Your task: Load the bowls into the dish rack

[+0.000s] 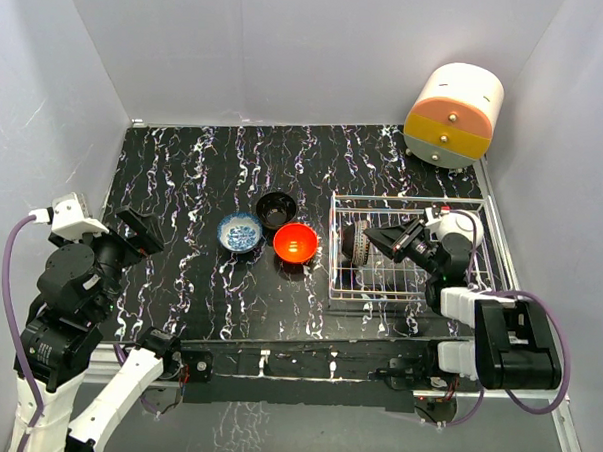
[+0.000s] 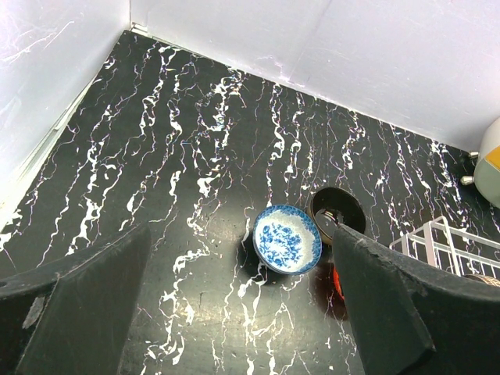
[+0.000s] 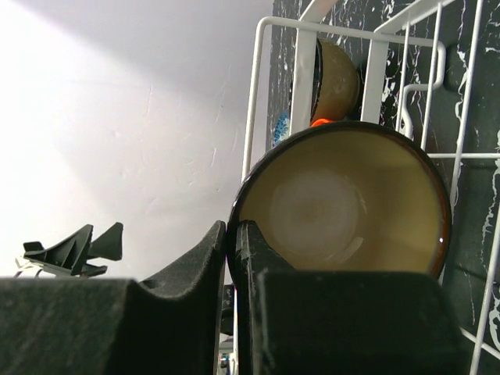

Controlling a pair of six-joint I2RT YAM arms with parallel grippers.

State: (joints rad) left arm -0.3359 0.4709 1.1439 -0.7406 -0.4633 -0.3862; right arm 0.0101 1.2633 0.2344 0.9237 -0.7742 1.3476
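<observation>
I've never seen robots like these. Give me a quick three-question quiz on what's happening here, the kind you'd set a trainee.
1. How many bowls stand on the table outside the dish rack?
2. True or false: the left gripper holds a bowl.
3. The right gripper is shut on: A, the tan bowl; B, a rack wire; C, nothing.
Key: 1, three (black bowl, blue-and-white bowl, red-orange bowl); 2, false; 3, A.
</observation>
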